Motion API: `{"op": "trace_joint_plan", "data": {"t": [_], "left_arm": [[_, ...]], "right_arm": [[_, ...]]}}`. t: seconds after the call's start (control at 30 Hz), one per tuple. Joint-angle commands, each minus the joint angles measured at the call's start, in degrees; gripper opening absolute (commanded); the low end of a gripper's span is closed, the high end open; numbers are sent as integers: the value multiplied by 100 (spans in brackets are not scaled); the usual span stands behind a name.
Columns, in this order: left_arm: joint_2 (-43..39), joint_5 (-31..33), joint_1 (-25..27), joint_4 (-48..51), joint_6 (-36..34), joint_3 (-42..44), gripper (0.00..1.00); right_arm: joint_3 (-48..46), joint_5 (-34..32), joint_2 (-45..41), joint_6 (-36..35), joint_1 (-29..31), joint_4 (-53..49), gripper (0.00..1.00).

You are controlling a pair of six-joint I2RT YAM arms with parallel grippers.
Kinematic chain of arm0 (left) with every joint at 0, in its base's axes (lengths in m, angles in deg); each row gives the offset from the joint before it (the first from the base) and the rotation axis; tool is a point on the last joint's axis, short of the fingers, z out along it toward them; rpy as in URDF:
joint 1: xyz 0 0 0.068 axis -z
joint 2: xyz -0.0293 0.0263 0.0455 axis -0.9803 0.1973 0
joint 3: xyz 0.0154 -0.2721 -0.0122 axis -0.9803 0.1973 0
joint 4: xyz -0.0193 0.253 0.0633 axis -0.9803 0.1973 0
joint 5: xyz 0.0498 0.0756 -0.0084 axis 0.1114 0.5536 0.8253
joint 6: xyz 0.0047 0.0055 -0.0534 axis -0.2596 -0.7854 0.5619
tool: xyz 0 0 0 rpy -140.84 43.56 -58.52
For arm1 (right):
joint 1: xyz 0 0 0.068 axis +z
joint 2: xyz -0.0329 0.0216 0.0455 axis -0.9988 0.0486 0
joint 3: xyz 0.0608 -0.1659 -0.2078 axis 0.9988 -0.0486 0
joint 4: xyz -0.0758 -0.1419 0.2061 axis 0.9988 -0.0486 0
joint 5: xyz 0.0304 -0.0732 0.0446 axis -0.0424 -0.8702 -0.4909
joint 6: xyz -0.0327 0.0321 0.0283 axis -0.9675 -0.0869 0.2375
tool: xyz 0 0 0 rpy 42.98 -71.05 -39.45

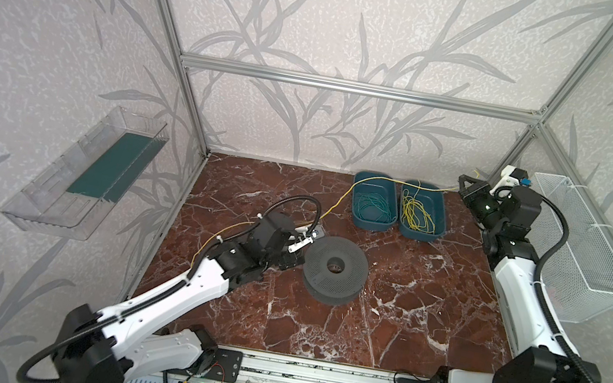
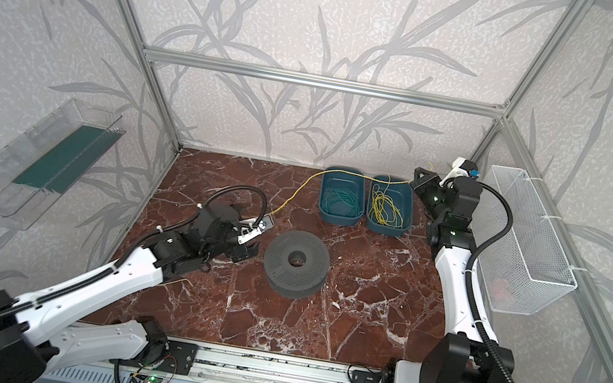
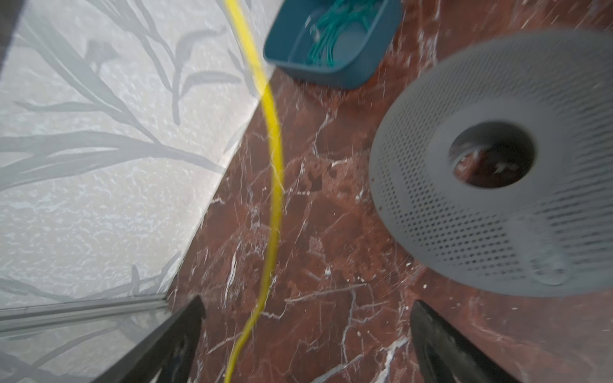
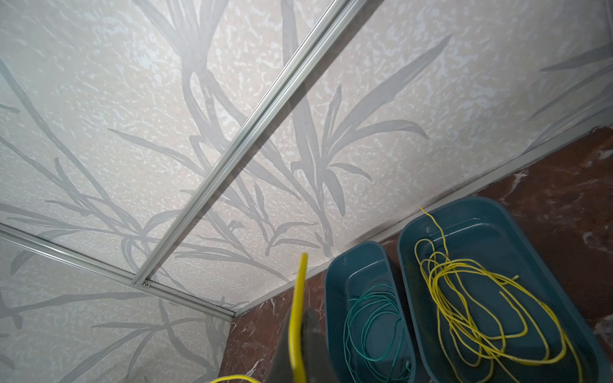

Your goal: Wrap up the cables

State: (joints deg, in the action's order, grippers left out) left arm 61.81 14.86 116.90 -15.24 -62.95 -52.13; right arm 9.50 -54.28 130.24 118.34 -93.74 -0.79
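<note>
- The yellow cable (image 1: pixel 340 199) in hand runs from the far right, over both teal bins, then drops to the table (image 1: pixel 404 301) and passes under the left arm (image 1: pixel 169 296), left of the grey spool (image 1: pixel 351 278).
- More yellow cables (image 1: pixel 416 216) lie tangled in the right bin (image 1: pixel 421 237). A green cable (image 1: pixel 373 209) lies in the left bin (image 1: pixel 373 225).
- Your right gripper (image 1: pixel 462 183) is clamped on the cable's far end, raised at the far right, with a short tip poking out past it.
- Your left gripper (image 3: pixel 306 308) stands wide open, raised well above the table and just left of the spool. In the wrist view the cable passes between its jaws and neither grips it.
- No yellow shows on the spool, so I judge the winding has not begun. You are setting up the first turn.
- Next, centre the thin wire between the left jaws, close on it over the left bin, and then let go with the right gripper. A wire this fine may slip.
</note>
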Motion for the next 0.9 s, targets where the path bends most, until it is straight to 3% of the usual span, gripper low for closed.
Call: {"op": "trace_joint_plan", "data": {"t": [0.0,0.2,0.33,0.43,0.57,0.7,0.87], "left_arm": [[-515,-852,74,685,757,-228,99],[-1135,-1741,94,1335,1207,-685,92],[-1005,-2102,100,420,1396,-1186,86],[-253,-2038,148,-129,1137,-1942,89],[1221,-1831,433,-498,227,-3002,94],[2510,-1707,701,-1212,-542,-3528,97],[3385,-1761,870,-2008,-886,-3777,89]], "right_arm": [[136,-181,-58,-184,10,45,0],[263,-214,11,-315,252,-10,0],[163,-231,-121,-472,547,-95,0],[37,-190,-302,-497,651,-150,0],[-105,-99,-564,-517,809,-241,0],[-207,43,-757,-406,930,-276,0],[-282,172,-982,-371,1086,-361,0]]}}
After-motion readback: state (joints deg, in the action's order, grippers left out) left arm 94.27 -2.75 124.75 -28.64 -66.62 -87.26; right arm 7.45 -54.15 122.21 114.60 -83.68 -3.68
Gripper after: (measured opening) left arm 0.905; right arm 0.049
